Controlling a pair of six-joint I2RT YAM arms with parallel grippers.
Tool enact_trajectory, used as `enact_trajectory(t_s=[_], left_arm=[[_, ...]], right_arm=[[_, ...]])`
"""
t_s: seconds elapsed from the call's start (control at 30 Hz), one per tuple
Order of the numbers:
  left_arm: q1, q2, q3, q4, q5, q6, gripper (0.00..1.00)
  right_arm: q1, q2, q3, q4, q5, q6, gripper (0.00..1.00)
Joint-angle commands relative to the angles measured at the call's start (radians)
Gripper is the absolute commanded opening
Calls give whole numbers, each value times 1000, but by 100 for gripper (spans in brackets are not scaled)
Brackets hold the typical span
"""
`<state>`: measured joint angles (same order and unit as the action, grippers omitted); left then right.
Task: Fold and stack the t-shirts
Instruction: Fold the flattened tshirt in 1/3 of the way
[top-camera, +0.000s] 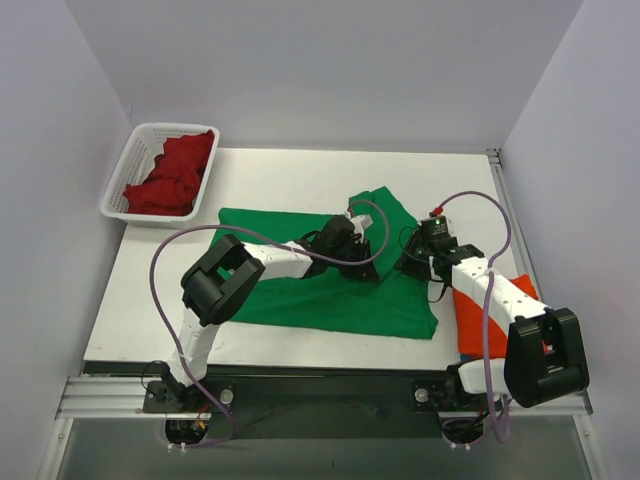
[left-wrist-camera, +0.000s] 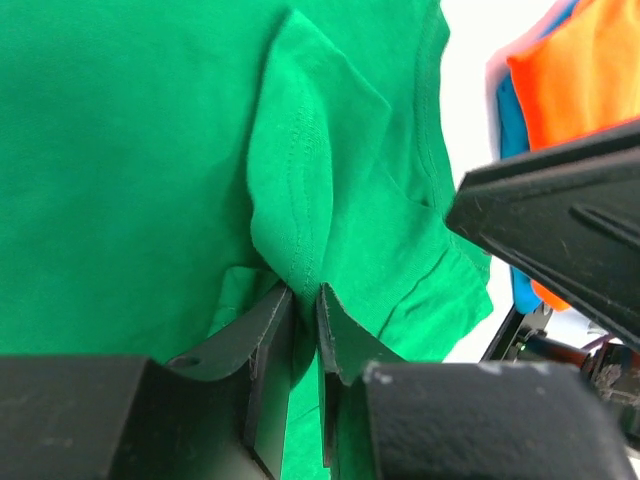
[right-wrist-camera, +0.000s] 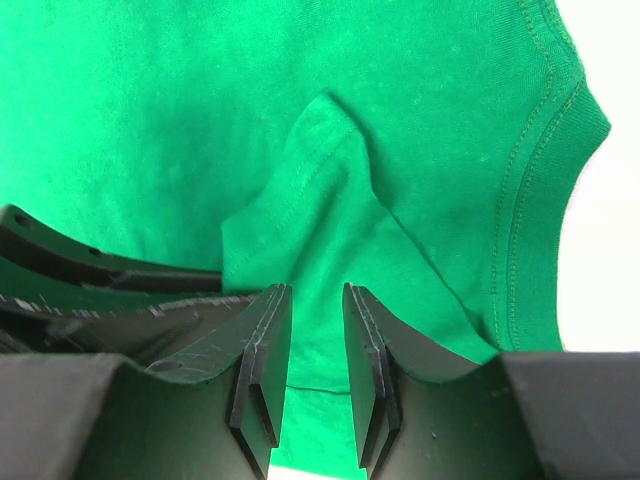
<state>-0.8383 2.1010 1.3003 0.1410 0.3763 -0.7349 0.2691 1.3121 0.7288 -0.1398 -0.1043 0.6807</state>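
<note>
A bright green t-shirt (top-camera: 300, 290) lies spread on the white table. My left gripper (top-camera: 360, 262) is over its right part, shut on a raised fold of the green cloth (left-wrist-camera: 290, 180); its jaws pinch the fold (left-wrist-camera: 305, 290). My right gripper (top-camera: 406, 264) is close beside it, just above the same shirt (right-wrist-camera: 200, 100), jaws a little apart (right-wrist-camera: 317, 290) with cloth showing flat between them. A dark red t-shirt (top-camera: 175, 175) lies crumpled in the basket. An orange t-shirt (top-camera: 475, 315) lies at the right on a blue one (left-wrist-camera: 515, 110).
The white slotted basket (top-camera: 140, 135) stands at the table's back left corner. The orange and blue pile lies under my right arm near the table's right edge. White walls close in the back and both sides. A metal rail runs along the near edge (top-camera: 320, 385).
</note>
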Motion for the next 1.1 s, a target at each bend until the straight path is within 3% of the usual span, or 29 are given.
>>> enact_trajectory(t_s=[0.0, 0.3, 0.5, 1.07], left_arm=[[-42, -64, -4, 65, 16, 57, 24], [-116, -107, -71, 69, -80, 150, 25], [-154, -130, -113, 94, -137, 207, 32], [-183, -134, -176, 161, -182, 233, 34]], right_arm=[[-2, -20, -8, -23, 35, -3, 28], [-2, -40, -38, -11, 38, 5, 33], [-2, -56, -63, -9, 38, 14, 35], [-65, -208, -166, -133, 149, -3, 44]])
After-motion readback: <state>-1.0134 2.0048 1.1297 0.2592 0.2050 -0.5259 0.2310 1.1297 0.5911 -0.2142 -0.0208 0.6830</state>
